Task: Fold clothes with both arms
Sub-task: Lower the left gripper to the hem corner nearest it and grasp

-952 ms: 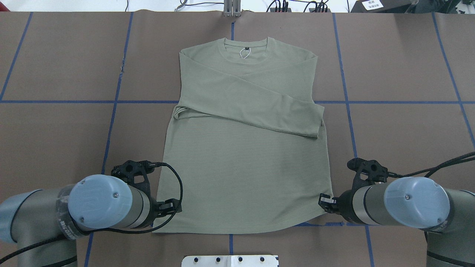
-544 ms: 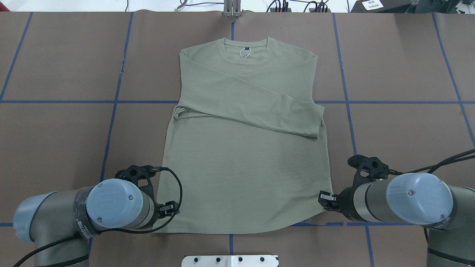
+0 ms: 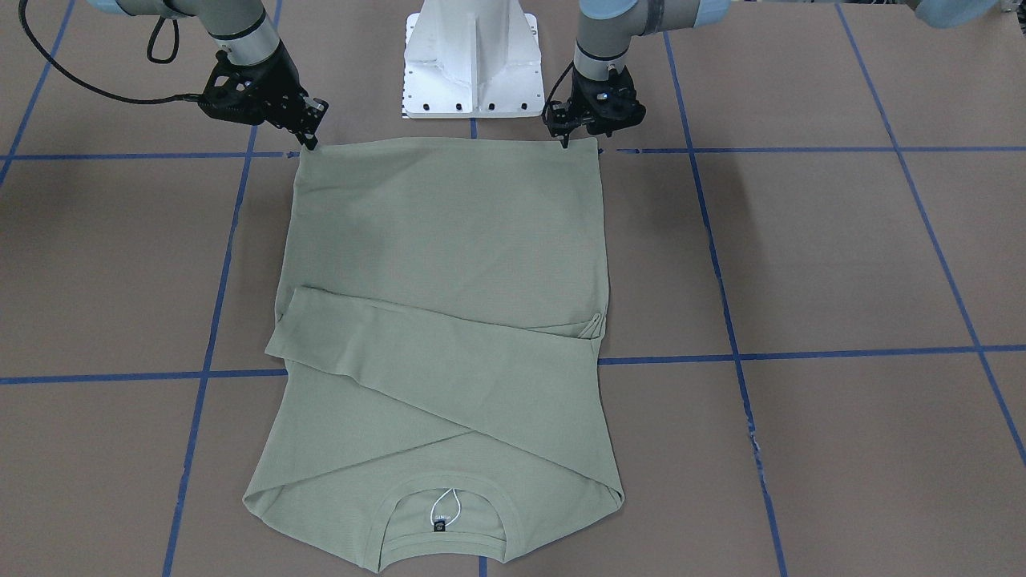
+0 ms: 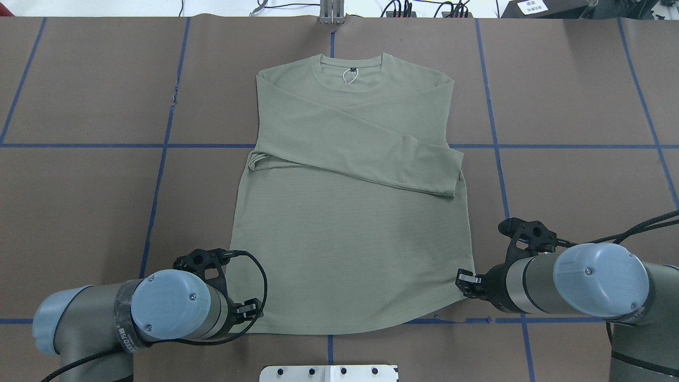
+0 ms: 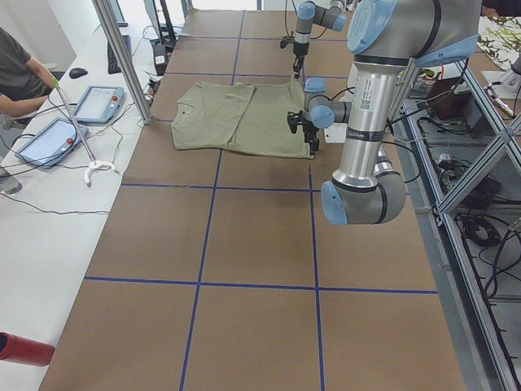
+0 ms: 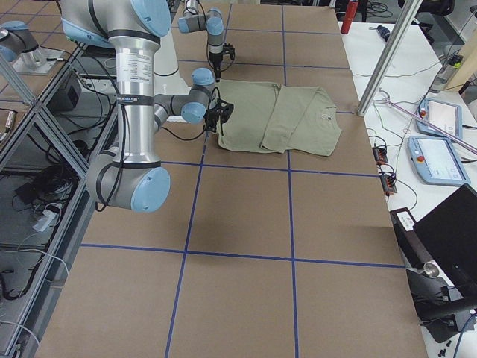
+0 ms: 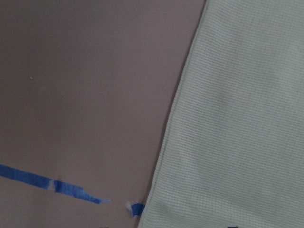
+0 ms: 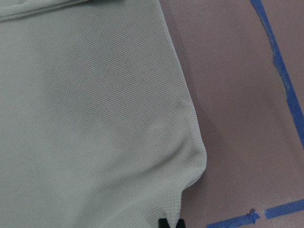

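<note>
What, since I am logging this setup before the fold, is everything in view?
shirt: one, pale sage green, flat mid-table, sleeves crossed over the chest, collar far from the robot
table cover: one, brown, over the whole table
tape lines: several, blue, a grid on the cover
pedestal base: one, white, at the robot's edge
touch panels: two, grey, side bench
operator: one, dark top, at that bench
left arm, right arm: two, silver-grey with light blue caps
left gripper, right gripper: two, black, one at each near hem corner; the left is open, the right is shut on the hem
</note>
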`<action>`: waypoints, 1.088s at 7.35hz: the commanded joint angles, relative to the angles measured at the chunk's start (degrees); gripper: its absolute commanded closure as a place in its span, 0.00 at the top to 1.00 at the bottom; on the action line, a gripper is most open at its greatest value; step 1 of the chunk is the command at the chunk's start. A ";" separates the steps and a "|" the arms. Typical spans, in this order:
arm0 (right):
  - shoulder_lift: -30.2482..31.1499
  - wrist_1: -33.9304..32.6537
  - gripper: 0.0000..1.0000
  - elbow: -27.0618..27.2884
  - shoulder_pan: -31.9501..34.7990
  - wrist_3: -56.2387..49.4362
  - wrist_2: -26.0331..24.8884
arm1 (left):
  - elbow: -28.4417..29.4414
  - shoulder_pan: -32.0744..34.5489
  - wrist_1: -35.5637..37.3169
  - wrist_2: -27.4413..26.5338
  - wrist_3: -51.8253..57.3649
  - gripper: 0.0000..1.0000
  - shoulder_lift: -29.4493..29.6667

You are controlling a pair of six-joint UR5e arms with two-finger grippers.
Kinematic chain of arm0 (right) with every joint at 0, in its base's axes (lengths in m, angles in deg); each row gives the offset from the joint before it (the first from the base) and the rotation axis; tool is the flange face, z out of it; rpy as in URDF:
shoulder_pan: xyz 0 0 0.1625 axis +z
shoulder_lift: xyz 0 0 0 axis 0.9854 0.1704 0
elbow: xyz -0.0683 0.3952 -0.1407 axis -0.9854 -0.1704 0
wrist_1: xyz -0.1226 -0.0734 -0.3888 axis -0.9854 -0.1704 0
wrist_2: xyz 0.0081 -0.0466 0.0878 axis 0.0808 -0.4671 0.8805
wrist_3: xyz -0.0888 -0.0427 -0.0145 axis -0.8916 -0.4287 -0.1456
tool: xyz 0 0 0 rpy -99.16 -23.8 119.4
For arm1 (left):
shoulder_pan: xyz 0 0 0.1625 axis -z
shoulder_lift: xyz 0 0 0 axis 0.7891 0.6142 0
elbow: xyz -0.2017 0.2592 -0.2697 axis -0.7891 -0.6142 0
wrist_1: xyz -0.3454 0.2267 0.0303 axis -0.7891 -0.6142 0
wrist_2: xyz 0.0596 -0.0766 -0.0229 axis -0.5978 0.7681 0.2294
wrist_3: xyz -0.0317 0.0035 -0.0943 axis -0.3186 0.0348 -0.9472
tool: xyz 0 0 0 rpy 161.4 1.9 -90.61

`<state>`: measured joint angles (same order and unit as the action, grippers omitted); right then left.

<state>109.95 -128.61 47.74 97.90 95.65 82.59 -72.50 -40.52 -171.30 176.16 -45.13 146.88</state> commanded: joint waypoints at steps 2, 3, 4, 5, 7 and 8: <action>0.00 0.00 0.00 0.00 0.30 0.00 0.07 | 0.05 -0.16 -8.98 -0.06 -1.29 0.86 -5.07; 0.00 0.00 0.00 0.08 0.39 0.00 0.07 | 0.13 -0.24 -9.01 -0.15 -1.30 0.87 -5.01; 0.00 0.00 0.00 0.00 0.48 0.00 0.07 | 0.13 -0.33 -9.01 -0.49 -1.47 0.86 -4.92; 0.00 0.00 0.00 0.00 0.57 0.00 0.07 | 0.74 -0.59 -8.93 -0.59 -1.47 0.86 -4.66; 0.00 0.00 0.00 0.00 0.92 0.00 0.16 | 1.89 -0.68 -8.93 -0.59 -1.47 0.86 -4.39; 0.00 0.00 0.00 0.00 1.61 0.00 1.20 | 1.98 -0.68 -8.92 -0.59 -1.56 0.85 -4.39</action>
<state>109.94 -128.61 47.74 98.90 95.65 82.97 -70.79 -41.17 -180.24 175.59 -46.62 142.44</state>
